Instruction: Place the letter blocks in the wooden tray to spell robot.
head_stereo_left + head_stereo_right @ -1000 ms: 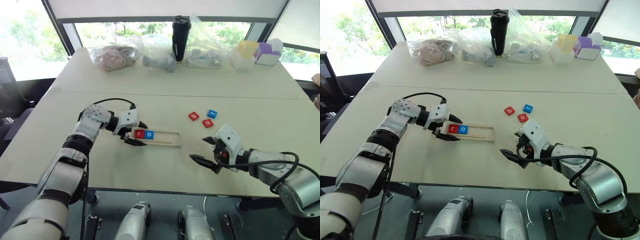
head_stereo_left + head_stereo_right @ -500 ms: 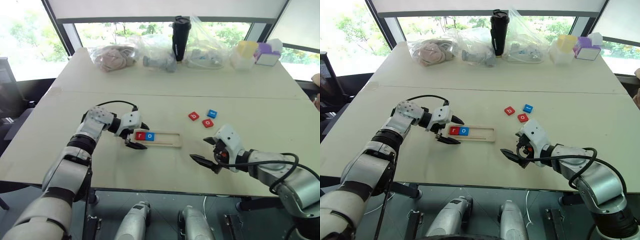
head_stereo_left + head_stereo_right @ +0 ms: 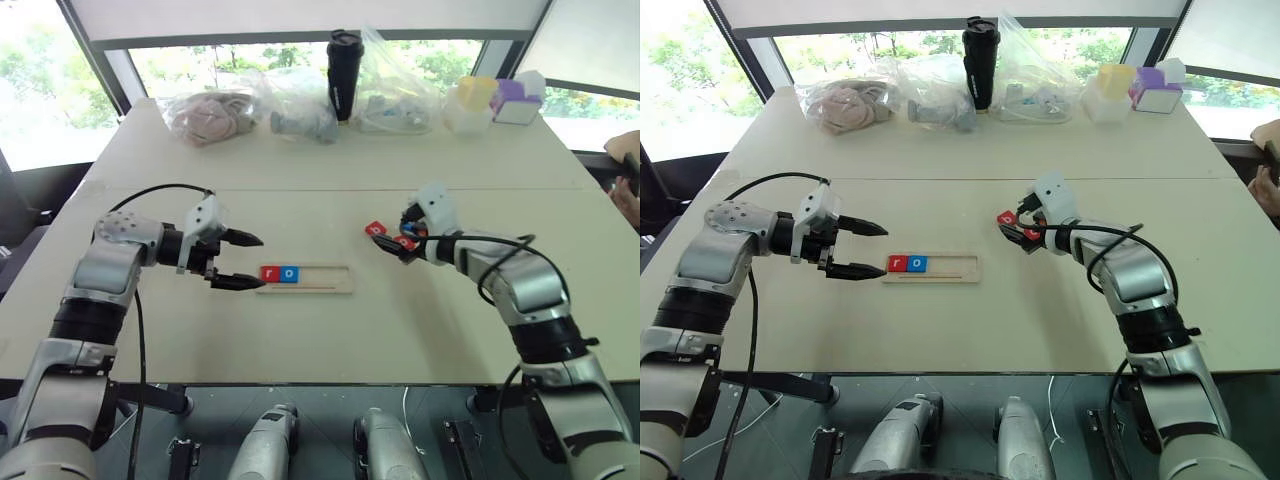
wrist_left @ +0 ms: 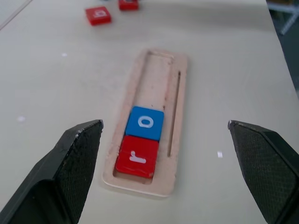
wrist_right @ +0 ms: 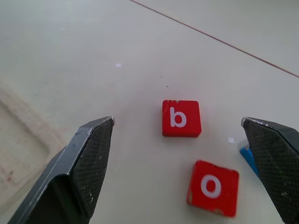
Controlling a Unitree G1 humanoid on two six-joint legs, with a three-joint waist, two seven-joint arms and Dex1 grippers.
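Left end effector (image 3: 232, 261) agape beside wooden tray (image 3: 330, 287); right end effector (image 5: 187, 135) agape over red b block (image 5: 181, 118).

Both eye views look forward and down from head height over the whole bench (image 3: 330, 330), sharing nearly the same scene. The left wrist view sits low and close, facing along the wooden tray (image 4: 180, 116) toward 12 o'clock. The right wrist view hovers close over two red blocks (image 5: 181, 118).
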